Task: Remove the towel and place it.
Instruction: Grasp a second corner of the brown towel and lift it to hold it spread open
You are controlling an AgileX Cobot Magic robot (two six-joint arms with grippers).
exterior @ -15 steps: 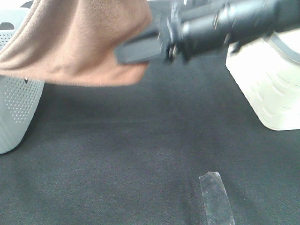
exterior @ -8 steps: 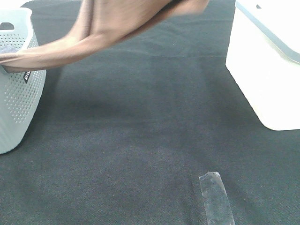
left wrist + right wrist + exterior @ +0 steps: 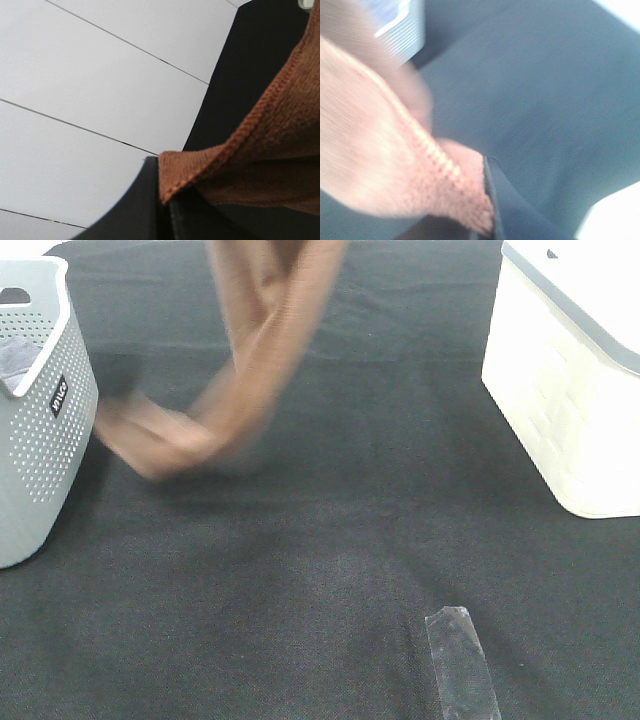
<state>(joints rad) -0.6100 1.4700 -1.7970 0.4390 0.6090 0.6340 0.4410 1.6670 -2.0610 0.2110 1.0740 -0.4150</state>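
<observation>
Towel [image 3: 255, 370] clear of left basket [image 3: 40, 440], unplaced
Left gripper [image 3: 164, 207] and right gripper [image 3: 489, 217] each pinch its hem above the black table [image 3: 350, 570]; laying it down remains.

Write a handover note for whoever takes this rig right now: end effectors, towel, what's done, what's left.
Left end effector: shut on the towel at its hemmed edge.
Right end effector: shut on the towel too.
Towel: hangs from both over the black table cover, outside the grey perforated basket; its low end is blurred.
Done: towel is out.
Left: set it down; the spot isn't evident.
</observation>
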